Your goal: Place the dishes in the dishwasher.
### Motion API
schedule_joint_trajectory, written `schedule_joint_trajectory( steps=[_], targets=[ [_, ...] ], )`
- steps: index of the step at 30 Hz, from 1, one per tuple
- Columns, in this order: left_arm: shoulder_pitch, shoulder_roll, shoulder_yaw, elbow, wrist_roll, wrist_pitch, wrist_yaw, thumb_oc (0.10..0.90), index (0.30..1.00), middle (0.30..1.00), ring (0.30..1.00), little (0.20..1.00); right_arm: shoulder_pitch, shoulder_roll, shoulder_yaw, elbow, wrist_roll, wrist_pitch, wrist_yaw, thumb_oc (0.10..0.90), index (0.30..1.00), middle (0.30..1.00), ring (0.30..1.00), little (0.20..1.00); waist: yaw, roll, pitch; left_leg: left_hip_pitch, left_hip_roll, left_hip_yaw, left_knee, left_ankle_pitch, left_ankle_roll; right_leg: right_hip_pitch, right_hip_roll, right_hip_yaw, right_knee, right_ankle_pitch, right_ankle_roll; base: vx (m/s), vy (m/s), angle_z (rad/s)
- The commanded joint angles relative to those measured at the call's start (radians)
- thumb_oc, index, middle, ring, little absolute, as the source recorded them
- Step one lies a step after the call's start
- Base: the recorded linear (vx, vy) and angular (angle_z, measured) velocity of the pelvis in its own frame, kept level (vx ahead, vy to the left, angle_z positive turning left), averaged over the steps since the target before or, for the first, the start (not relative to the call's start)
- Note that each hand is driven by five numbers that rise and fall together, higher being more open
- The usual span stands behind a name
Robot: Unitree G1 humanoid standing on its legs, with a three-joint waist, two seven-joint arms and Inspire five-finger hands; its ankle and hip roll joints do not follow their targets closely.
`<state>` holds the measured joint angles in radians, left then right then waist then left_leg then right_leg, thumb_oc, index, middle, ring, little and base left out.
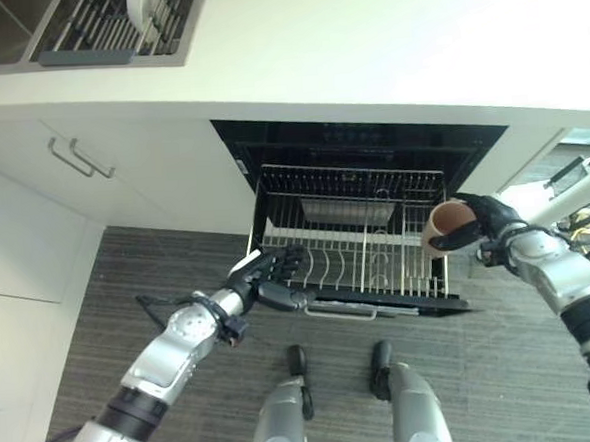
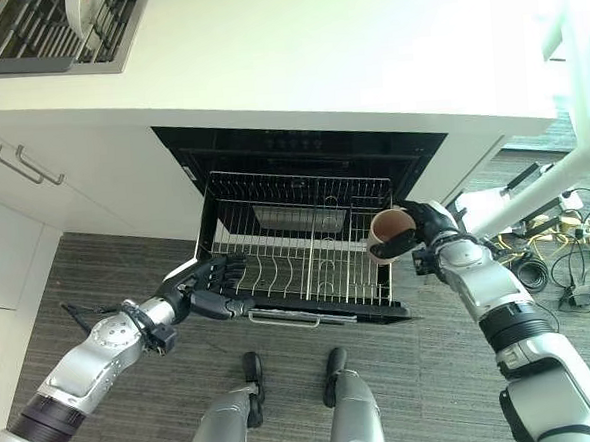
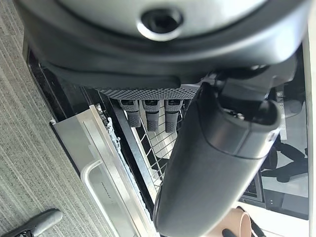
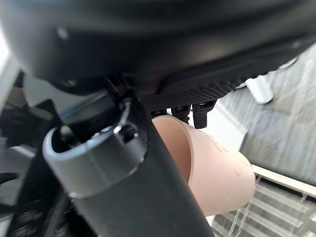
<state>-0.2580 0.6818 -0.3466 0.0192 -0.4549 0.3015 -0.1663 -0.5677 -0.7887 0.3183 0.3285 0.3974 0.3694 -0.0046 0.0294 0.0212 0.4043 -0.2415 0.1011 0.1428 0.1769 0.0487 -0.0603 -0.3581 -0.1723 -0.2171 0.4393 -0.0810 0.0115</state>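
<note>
The right hand [image 2: 431, 228] has a tan cup [image 2: 386, 235] wrapped up, fingers and thumb curled round its body, and it hangs over the right edge of the pulled-out rack [image 2: 307, 250], just above the wires and not yet set down. The cup is tipped, its mouth turned up toward my head and its base toward the rack, so its long axis runs at a slant and not upright; in the right wrist view the cup [image 4: 217, 168] pokes out past the fingers with the rack's wires beneath it. So the free slots lie left of and below the cup, and that is the relation to watch: my read is a short move inward and down, with a roll to bring the mouth down over the tines. Over on the near left, the left hand [image 1: 273, 272] sits at the rack's front corner, fingers fairly straight and resting against the frame, gripping nothing that I can see, seemingly steadying it. Up on the surface at far left there's a drying rack [image 1: 113, 27] with a white dish [image 1: 142, 5] waiting in it.
</note>
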Motion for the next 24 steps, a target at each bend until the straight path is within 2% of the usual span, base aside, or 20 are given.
schedule_joint_trajectory(
  steps=[1, 3, 5, 6, 7, 8, 9, 13, 16, 21, 22, 24],
  targets=[
    [0.054, 0.006, 0.040, -0.077, 0.033, -0.048, -0.026, 0.800, 0.900, 0.900, 0.900, 0.900, -0.044, 0.005, -0.058, -0.051, 0.034, -0.101, 0.011, 0.800, 0.900, 0.900, 0.900, 0.900, 0.001, -0.035, -0.052, 0.007, 0.049, 0.031, 0.123, -0.187, -0.007, 0.122, -0.040, 0.016, -0.139, 0.000, 0.130, 0.00, 0.000, 0.00],
    [0.056, -0.006, 0.044, -0.073, 0.039, -0.047, -0.029, 0.800, 0.900, 0.900, 0.900, 0.900, -0.016, 0.038, -0.065, -0.097, 0.114, -0.084, 0.032, 0.800, 0.900, 0.900, 0.900, 0.900, -0.002, -0.037, -0.057, 0.010, 0.050, 0.035, 0.123, -0.188, -0.005, 0.125, -0.041, 0.014, -0.139, -0.002, 0.129, 0.00, 0.000, 0.00],
    [0.055, -0.013, 0.042, -0.065, 0.041, -0.049, -0.030, 0.800, 0.900, 0.900, 0.900, 0.900, 0.006, 0.071, -0.074, -0.100, 0.272, -0.065, 0.062, 0.800, 0.900, 0.900, 0.900, 0.900, -0.004, -0.039, -0.062, 0.016, 0.050, 0.039, 0.123, -0.188, -0.005, 0.131, -0.040, 0.013, -0.139, -0.003, 0.128, 0.02, 0.001, 0.01],
    [0.056, -0.019, 0.039, -0.056, 0.042, -0.051, -0.033, 0.800, 0.900, 0.900, 0.900, 0.900, 0.023, 0.101, -0.084, -0.080, 0.186, -0.087, 0.029, 0.800, 0.900, 0.900, 0.900, 0.900, -0.002, -0.039, -0.068, 0.021, 0.051, 0.038, 0.123, -0.190, -0.006, 0.137, -0.040, 0.011, -0.139, -0.005, 0.128, 0.04, -0.003, -0.01],
    [0.055, -0.022, 0.038, -0.055, 0.043, -0.049, -0.030, 0.800, 0.900, 0.900, 0.900, 0.900, 0.026, 0.104, -0.086, -0.076, 0.288, -0.080, 0.070, 0.800, 0.900, 0.900, 0.900, 0.900, -0.003, -0.040, -0.070, 0.025, 0.051, 0.039, 0.123, -0.190, -0.005, 0.140, -0.040, 0.012, -0.139, -0.005, 0.128, 0.09, -0.005, -0.03],
    [0.057, -0.023, 0.025, -0.045, 0.043, -0.050, -0.024, 0.800, 0.900, 0.900, 0.900, 0.900, 0.042, 0.127, -0.090, -0.059, 0.180, -0.099, 0.018, 0.800, 0.900, 0.900, 0.900, 0.900, -0.003, -0.041, -0.082, 0.034, 0.052, 0.039, 0.123, -0.192, -0.007, 0.149, -0.038, 0.011, -0.139, -0.007, 0.127, 0.07, 0.010, -0.03],
    [0.068, -0.022, 0.031, -0.054, 0.041, -0.048, -0.020, 0.800, 0.900, 0.900, 0.900, 0.900, 0.047, 0.114, -0.089, -0.076, 0.244, -0.097, 0.034, 0.800, 0.900, 0.900, 0.900, 0.900, -0.004, -0.041, -0.084, 0.038, 0.052, 0.038, 0.123, -0.192, -0.006, 0.153, -0.038, 0.011, -0.139, -0.006, 0.128, 0.09, 0.018, -0.01],
    [0.101, -0.022, 0.056, -0.069, 0.042, -0.062, -0.018, 0.800, 0.900, 0.900, 0.900, 0.900, 0.078, 0.106, -0.126, -0.161, 0.142, -0.168, -0.012, 0.800, 0.900, 0.900, 0.900, 0.900, -0.012, -0.045, -0.100, 0.051, 0.051, 0.041, 0.123, -0.196, -0.003, 0.165, -0.034, 0.015, -0.139, -0.010, 0.125, 0.03, 0.019, 0.00],
    [0.133, -0.036, 0.096, -0.099, 0.028, -0.103, 0.005, 0.800, 0.900, 0.900, 0.900, 0.900, 0.123, 0.095, -0.177, -0.304, 0.090, -0.183, -0.063, 0.800, 0.900, 0.900, 0.900, 0.900, -0.025, -0.048, -0.118, 0.057, 0.049, 0.045, 0.123, -0.201, -0.001, 0.169, -0.032, 0.023, -0.139, -0.016, 0.124, 0.03, 0.054, -0.01],
    [0.174, -0.090, 0.189, -0.160, -0.023, -0.211, 0.077, 0.800, 0.900, 0.900, 0.900, 0.900, 0.250, 0.129, -0.287, -0.511, 0.040, -0.266, -0.064, 0.800, 0.900, 0.900, 0.900, 0.900, -0.042, -0.049, -0.154, 0.079, 0.045, 0.050, 0.123, -0.214, 0.004, 0.187, -0.032, 0.033, -0.139, -0.025, 0.126, 0.04, 0.064, -0.06],
    [0.184, -0.113, 0.215, -0.180, -0.050, -0.258, 0.099, 0.800, 0.900, 0.900, 0.900, 0.900, 0.289, 0.144, -0.314, -0.551, 0.042, -0.307, -0.069, 0.800, 0.900, 0.900, 0.900, 0.900, -0.043, -0.051, -0.168, 0.076, 0.043, 0.052, 0.123, -0.210, 0.006, 0.185, -0.033, 0.034, -0.139, -0.022, 0.125, 0.05, 0.056, -0.04],
    [0.207, -0.166, 0.281, -0.215, -0.103, -0.303, 0.105, 0.800, 0.900, 0.900, 0.900, 0.900, 0.357, 0.193, -0.373, -0.611, 0.038, -0.365, -0.064, 0.800, 0.900, 0.900, 0.900, 0.900, -0.044, -0.055, -0.189, 0.087, 0.038, 0.053, 0.123, -0.218, 0.007, 0.196, -0.037, 0.034, -0.139, -0.027, 0.127, 0.03, 0.057, 0.01]
  ],
)
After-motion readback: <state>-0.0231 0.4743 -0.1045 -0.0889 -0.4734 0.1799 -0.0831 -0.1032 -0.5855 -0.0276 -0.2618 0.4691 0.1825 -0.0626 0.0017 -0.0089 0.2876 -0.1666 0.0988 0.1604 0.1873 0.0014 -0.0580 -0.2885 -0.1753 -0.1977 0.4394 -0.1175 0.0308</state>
